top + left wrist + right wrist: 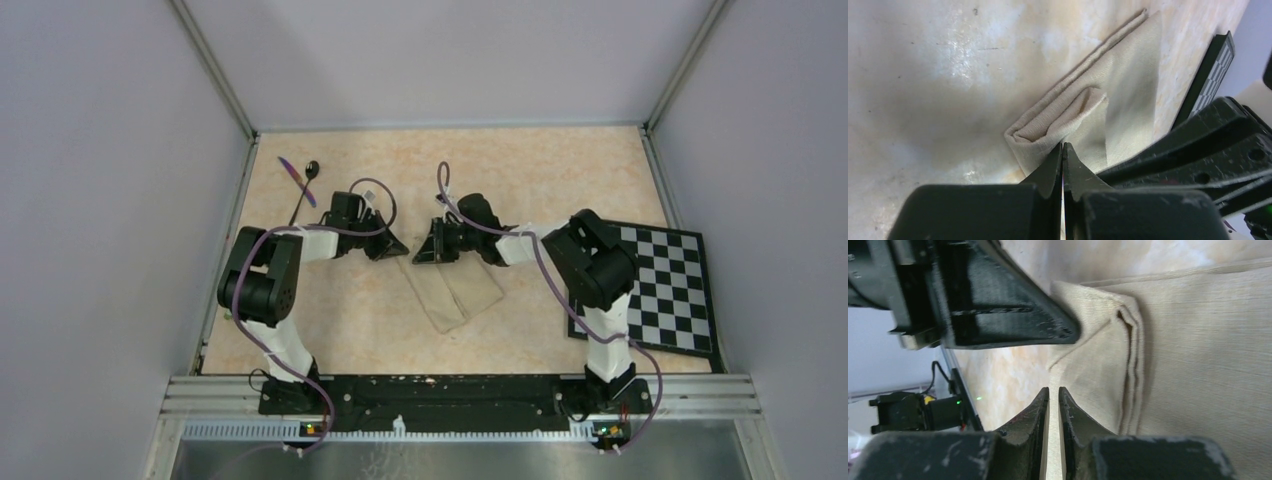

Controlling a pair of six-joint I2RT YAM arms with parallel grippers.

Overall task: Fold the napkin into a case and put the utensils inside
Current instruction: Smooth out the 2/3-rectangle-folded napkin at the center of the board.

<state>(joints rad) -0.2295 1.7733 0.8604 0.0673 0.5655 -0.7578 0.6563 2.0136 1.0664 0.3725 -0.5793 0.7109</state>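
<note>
The napkin [452,292] lay at the centre of the overhead view, folded into a tan oblong that ran slantwise toward the lower right, with a lengthwise crease down its middle. Its upper end was bunched. From the wrist views, several layers were stacked there, the corner doubled over in soft ridges, and the weave was fine and plain.

The left gripper [1063,150] stood at that upper end with its fingers pressed flat together, tips at the cloth's edge and no fabric visible between them. The right gripper [1053,392] faced it from the other side just above the cloth, its fingers parted by a narrow slit with nothing clearly pinched.

In the upper left of the overhead view, well apart from the cloth, the black spoon [312,169] and the purple knife [297,181] lay crossed. The tabletop [560,180] was mottled beige, slightly paler than the cloth. A black-and-white checkerboard [665,280] rested at its right edge. Plain pale walls [100,150] enclosed three sides, and a metal rail [700,395] ran along the bottom.
</note>
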